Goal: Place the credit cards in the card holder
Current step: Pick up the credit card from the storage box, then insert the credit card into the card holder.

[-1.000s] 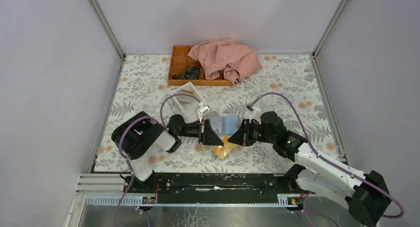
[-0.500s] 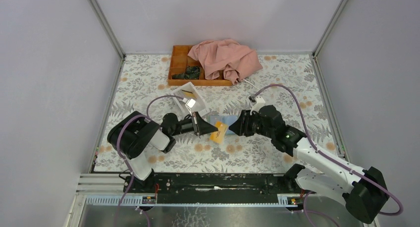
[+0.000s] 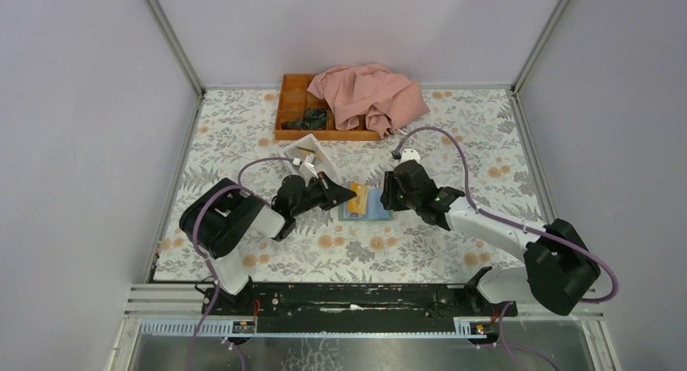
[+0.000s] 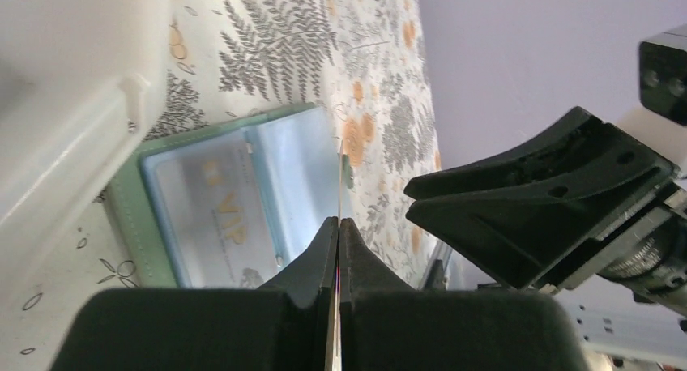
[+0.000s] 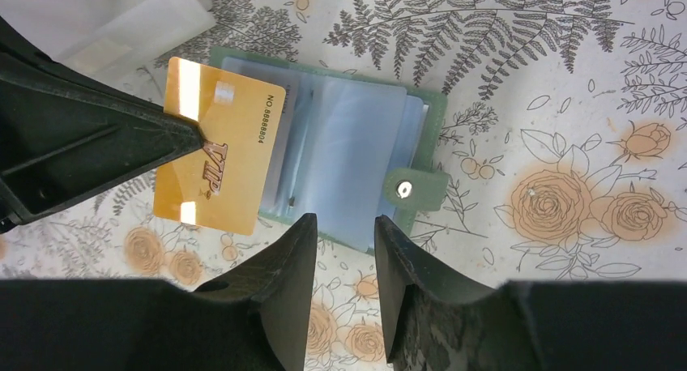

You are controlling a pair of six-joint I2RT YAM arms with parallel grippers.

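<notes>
Item, centre of the desk point(image 3: 454, 144), which is covered in a floral print: one card holder point(image 3: 373, 205) point(image 4: 235, 193) point(image 5: 348, 160), grey-green, lying open and flat, clear pale blue sleeves upward, snap tab point(image 5: 413, 189) out to one side; a pale card marked VIP point(image 4: 219, 217) sits in a sleeve. Over the holder's left part: one orange card point(image 3: 359, 198) point(image 5: 223, 160) point(image 4: 338, 185), also marked VIP, clenched by one edge in the left gripper point(image 3: 344, 194) point(image 4: 339, 225), fingers pressed tight on it. Over the holder's right side: the right gripper point(image 3: 387, 196) point(image 5: 340, 225), jaws parted, nothing between them. Just beside the holder's left edge and close against the left gripper: one white open-topped box point(image 3: 306, 142) point(image 4: 65, 104) point(image 5: 121, 14), small items inside, not identifiable. Far edge of the desk, left of centre, well apart from the holder: one orange wooden tray point(image 3: 293, 104) with a dark object point(image 3: 312, 118) in it and a pink cloth point(image 3: 369, 95) heaped over its right end.
</notes>
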